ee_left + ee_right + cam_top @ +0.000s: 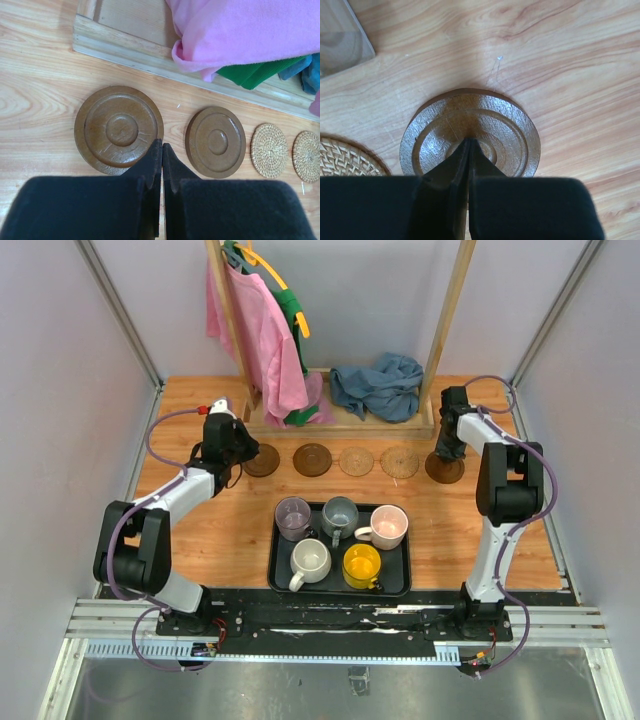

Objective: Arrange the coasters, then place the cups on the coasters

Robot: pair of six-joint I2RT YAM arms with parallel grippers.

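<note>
Several coasters lie in a row on the wooden table: a dark brown coaster (262, 460) (119, 129), a second dark brown one (312, 459) (215, 142), two tan woven ones (356, 461) (400, 462) (269, 150) (306, 156), and a dark brown one at the right end (445, 470) (470, 125). My left gripper (238, 458) (161, 145) is shut, its tips well above the leftmost coaster. My right gripper (447, 452) (470, 141) is shut, its tips down on the middle of the right-end coaster. The purple (293, 517), grey-blue (340, 517), pink (388, 527), cream (310, 562) and yellow (362, 566) cups stand on the tray.
The black tray (278, 580) sits near the table's front, between the two arms. Behind the coaster row stands a wooden rack base (345, 424) (125, 47) with pink cloth (262, 340) (240, 30) and green cloth (255, 73) hanging, and a blue cloth (378, 386) heaped on it.
</note>
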